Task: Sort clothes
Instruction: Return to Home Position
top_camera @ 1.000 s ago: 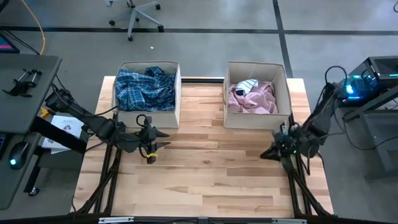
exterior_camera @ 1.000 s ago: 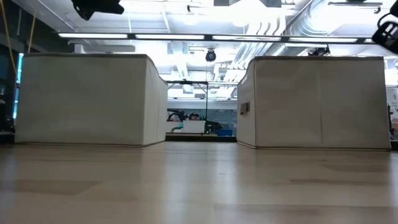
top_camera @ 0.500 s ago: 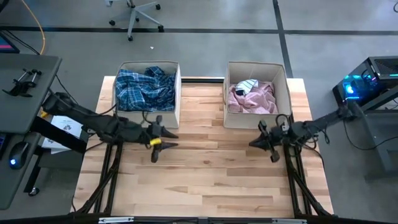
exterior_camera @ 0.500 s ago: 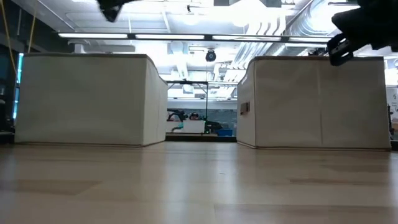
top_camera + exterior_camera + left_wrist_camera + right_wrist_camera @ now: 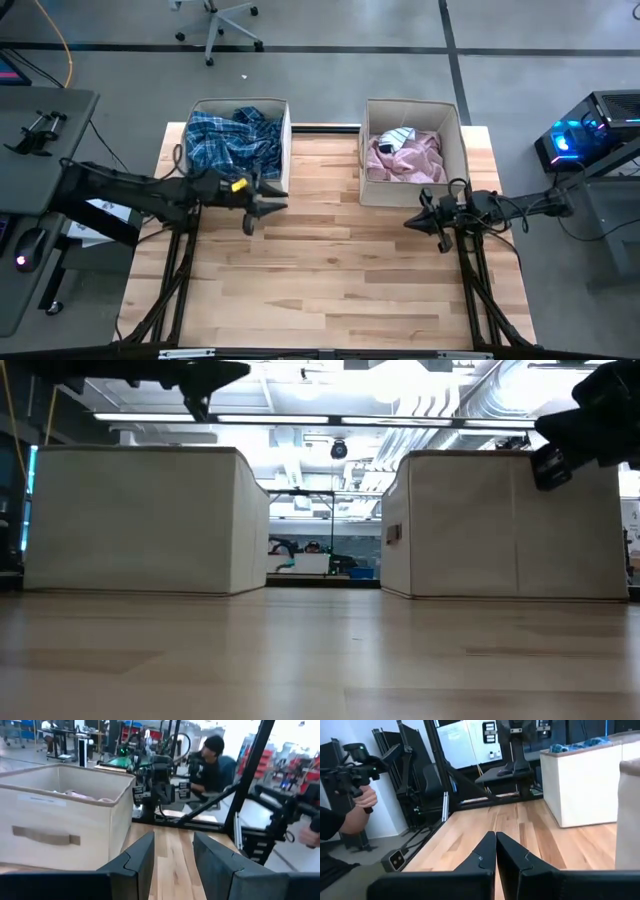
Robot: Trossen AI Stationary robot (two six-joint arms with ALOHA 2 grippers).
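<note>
High view: every garment in sight is boxed. The plaid shirt (image 5: 232, 142) fills the left box (image 5: 287, 150) and the pink garment (image 5: 410, 160) lies in the right box (image 5: 400, 192), both at the far side of the surface (image 5: 330, 290). The left gripper (image 5: 280, 200) hangs empty just in front of its box's near right corner, pointing across toward the other arm. The left wrist view shows its fingers (image 5: 140, 857) a narrow gap apart with nothing between them. The right gripper (image 5: 408, 222), just in front of the right box's near wall, points across toward the left arm, pinched closed and empty in the right wrist view. So the clothes lie beyond each gripper, and each arm is nearer its own box. Sorting looks finished. What is left, as I judge it, is a pull-back away from the boxes without clipping their walls.
</note>
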